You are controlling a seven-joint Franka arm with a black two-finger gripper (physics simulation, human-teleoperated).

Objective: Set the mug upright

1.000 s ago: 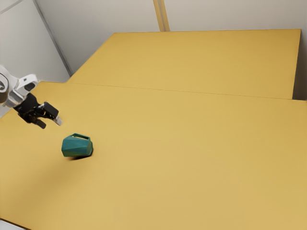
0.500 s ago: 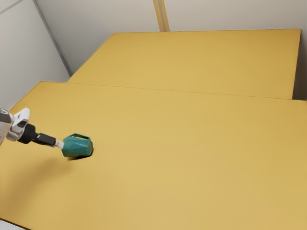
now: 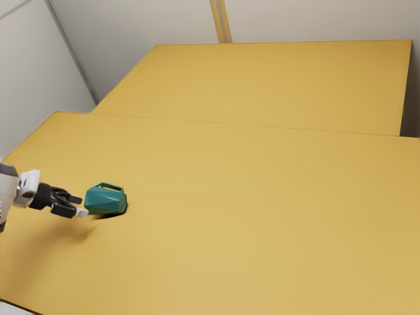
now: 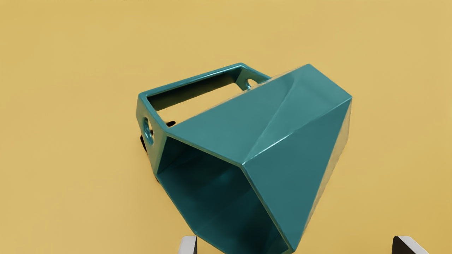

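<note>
Hand (image 3: 81, 206) beside sideways teal mug (image 3: 105, 200)

Broad yellow surface (image 3: 262, 216), smooth, plain. Thin dark seam (image 3: 197, 121) along its far side; beyond seam, second yellow section (image 3: 275, 85), dark side face (image 3: 411, 98) at exterior view's right. Pale grey back wall (image 3: 315, 20) with upright yellow strip (image 3: 221, 20). Another grey wall (image 3: 33, 59) at exterior view's left, slanting dark line (image 3: 71, 52) between walls. Soft light, faint warm shading on surface.

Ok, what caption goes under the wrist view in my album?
Teal mug lying on its side, mouth facing the open gripper.
</note>
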